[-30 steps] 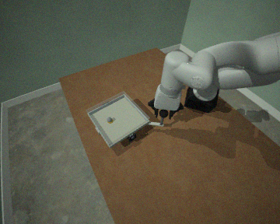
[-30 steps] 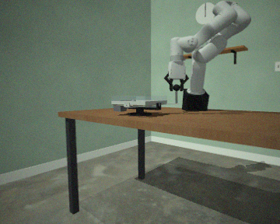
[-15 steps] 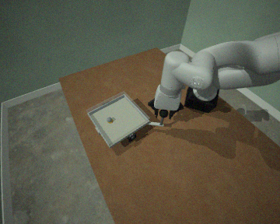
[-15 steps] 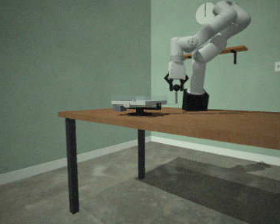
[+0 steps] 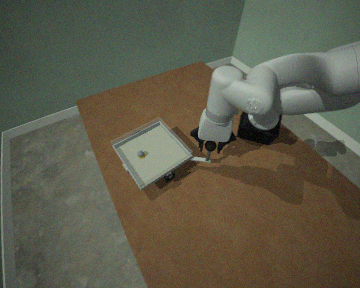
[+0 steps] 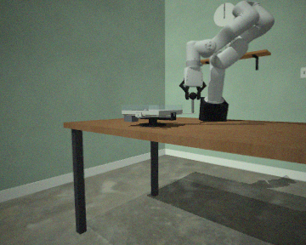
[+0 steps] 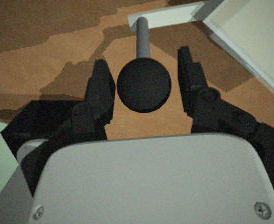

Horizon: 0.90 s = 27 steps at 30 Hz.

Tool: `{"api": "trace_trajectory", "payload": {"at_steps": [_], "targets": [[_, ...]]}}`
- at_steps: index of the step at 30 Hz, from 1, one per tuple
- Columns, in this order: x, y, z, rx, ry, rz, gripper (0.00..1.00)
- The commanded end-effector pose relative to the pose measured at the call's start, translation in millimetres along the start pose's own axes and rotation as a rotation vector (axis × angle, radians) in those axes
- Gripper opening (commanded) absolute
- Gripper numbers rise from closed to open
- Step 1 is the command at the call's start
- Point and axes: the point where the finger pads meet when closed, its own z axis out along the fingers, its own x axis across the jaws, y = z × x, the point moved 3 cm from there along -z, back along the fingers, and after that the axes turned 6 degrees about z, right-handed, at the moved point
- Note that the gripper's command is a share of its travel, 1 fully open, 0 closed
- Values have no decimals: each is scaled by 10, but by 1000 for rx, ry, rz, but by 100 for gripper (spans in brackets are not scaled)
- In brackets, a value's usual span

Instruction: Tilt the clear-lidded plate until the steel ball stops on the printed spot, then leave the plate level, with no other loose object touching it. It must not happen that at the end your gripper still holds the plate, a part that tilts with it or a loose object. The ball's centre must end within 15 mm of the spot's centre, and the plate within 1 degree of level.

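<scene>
the square white clear-lidded plate [image 5: 153, 152] sat level on its pivot at the table's left, the small steel ball [image 5: 140, 154] touching the yellow printed spot [image 5: 144, 156]. right of it, the black gripper [image 7: 144, 75] stood open, holding nothing, either side of the plate's round-knobbed handle [image 7: 143, 84], so the plate rested free.

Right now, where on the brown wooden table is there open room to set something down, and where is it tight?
The widest free stretch of the brown wooden table is the near half, in front of the square clear-lidded plate and the arm's black base. It is crowded at the plate's right corner, where the open claw straddles the black ball-topped handle.
</scene>
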Motion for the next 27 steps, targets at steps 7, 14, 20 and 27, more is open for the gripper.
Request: {"api": "trace_trajectory", "payload": {"at_steps": [7, 14, 20, 27], "targets": [[5, -6, -13, 2, 1, 0, 61], [5, -6, -52, 2, 1, 0, 61], [5, -6, -120, 2, 1, 0, 61], [5, -6, -197, 2, 1, 0, 61]]}}
